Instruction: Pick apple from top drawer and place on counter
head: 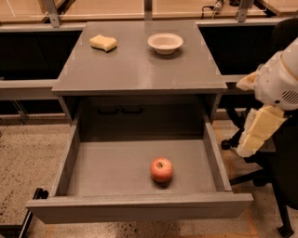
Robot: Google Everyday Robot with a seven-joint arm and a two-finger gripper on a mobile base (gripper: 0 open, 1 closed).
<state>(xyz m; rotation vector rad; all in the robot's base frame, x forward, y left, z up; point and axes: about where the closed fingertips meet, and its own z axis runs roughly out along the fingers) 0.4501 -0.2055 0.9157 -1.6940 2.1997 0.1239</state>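
The apple (161,169), small, red-pink with a dimpled stem end, lies on the flat bottom of the open top drawer (111,169), right of centre and near the front panel. The grey counter (135,69) is the cabinet top above the drawer. My gripper (249,146) hangs at the end of the white arm (279,83), outside the drawer's right wall, well to the right of the apple and apart from it. It holds nothing that I can see.
A yellow sponge (103,42) and a white bowl (165,42) sit at the back of the counter. A dark office chair (279,167) stands right of the drawer, behind the arm. A pale wooden bench (139,7) runs along the back. The floor is speckled.
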